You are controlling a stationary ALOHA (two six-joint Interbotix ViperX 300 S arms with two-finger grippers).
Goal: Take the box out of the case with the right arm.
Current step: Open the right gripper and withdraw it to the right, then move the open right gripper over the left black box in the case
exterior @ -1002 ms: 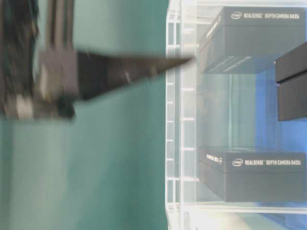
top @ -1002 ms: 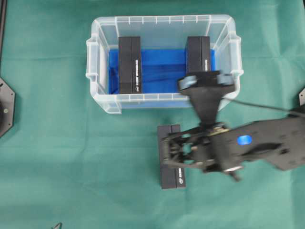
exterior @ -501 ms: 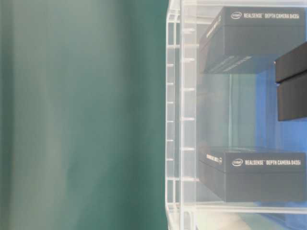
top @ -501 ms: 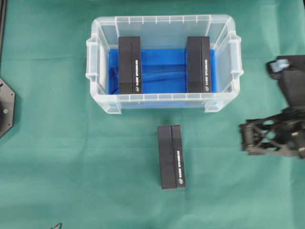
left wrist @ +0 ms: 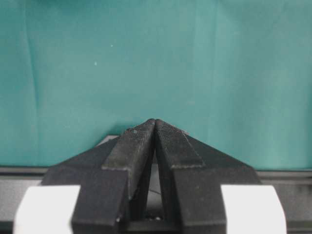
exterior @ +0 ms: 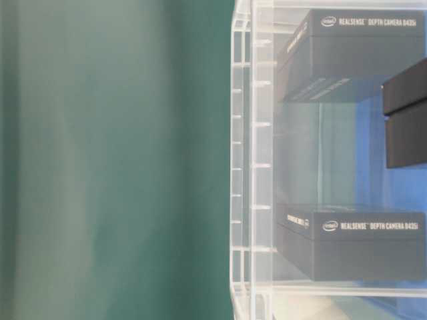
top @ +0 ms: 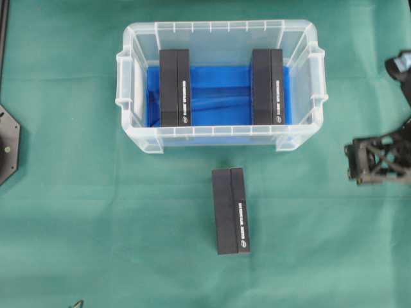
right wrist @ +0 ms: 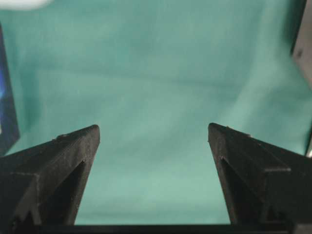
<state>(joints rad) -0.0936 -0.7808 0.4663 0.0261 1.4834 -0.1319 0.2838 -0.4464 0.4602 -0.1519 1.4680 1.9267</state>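
— Overhead view, nearest first: what's there?
— One box [top: 231, 210] flat on the green cloth [top: 96, 212], just outside the case [top: 221, 136] at its 6 o'clock. Two more boxes stand inside, left [top: 175, 88] and right [top: 268, 86].
— And the grippers?
— Right gripper [right wrist: 153, 134] at 3 o'clock, well apart, jaws wide, holding nothing. Left gripper [left wrist: 155, 122] pinched together, empty.

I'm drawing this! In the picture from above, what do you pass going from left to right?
Black round base at the edge → left box in the case → box on the green cloth → right box in the case → black robot arm.
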